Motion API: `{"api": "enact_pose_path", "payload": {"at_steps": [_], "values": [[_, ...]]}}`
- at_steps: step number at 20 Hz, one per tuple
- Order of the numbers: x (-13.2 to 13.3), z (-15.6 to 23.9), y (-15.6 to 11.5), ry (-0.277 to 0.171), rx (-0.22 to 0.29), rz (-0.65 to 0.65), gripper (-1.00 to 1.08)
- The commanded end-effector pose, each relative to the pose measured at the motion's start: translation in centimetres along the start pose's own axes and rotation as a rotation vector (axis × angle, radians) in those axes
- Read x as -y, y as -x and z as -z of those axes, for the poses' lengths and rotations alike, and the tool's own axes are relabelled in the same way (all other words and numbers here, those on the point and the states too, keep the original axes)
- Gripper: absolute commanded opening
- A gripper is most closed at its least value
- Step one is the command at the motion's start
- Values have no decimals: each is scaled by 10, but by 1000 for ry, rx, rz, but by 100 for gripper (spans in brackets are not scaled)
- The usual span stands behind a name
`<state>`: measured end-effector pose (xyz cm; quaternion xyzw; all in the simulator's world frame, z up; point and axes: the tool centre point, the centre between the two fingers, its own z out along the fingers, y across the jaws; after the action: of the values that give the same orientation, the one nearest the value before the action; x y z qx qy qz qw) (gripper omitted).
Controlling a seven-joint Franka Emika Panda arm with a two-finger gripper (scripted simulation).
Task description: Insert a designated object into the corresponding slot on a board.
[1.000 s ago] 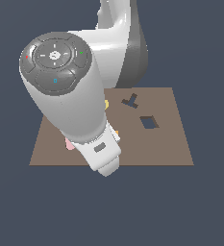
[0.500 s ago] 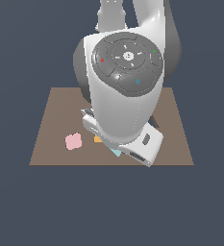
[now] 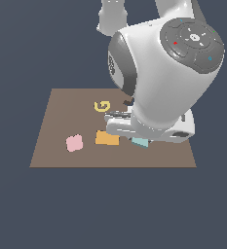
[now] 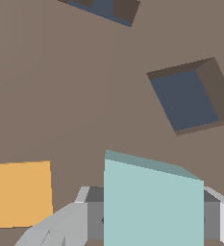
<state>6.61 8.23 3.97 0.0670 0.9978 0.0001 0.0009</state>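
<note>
In the wrist view my gripper (image 4: pixel 153 218) is shut on the pale teal square block (image 4: pixel 152 202), with grey fingers (image 4: pixel 60 223) on either side of it. The dark diamond-like slot (image 4: pixel 188 98) lies in the brown board (image 4: pixel 60 96) just beyond the block and slightly to one side. In the exterior view the arm (image 3: pixel 163 82) hangs over the board's (image 3: pixel 61 107) right half. It hides the slot and the fingers, and only a corner of the teal block (image 3: pixel 140 142) shows beneath the hand.
An orange rectangle (image 3: pixel 107 138) lies just to the exterior view's left of the block and also shows in the wrist view (image 4: pixel 17 194). A pink rounded square (image 3: pixel 74 143) and a yellow curled piece (image 3: pixel 102 106) lie further left. Part of another dark cutout (image 4: pixel 106 7) lies beyond the slot.
The arm has swung from the exterior view's left side of the board to its right. The teal block has moved along with the hand.
</note>
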Motion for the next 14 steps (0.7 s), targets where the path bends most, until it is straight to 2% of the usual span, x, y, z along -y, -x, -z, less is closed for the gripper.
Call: {"api": "enact_pose_path", "payload": {"at_steps": [1,7,14], "values": [[-12,0,-13,0,1,106,-100],[-30,1,-40,0,0,297,-100],[-39,1,-61,0,-1,428,-100]]}}
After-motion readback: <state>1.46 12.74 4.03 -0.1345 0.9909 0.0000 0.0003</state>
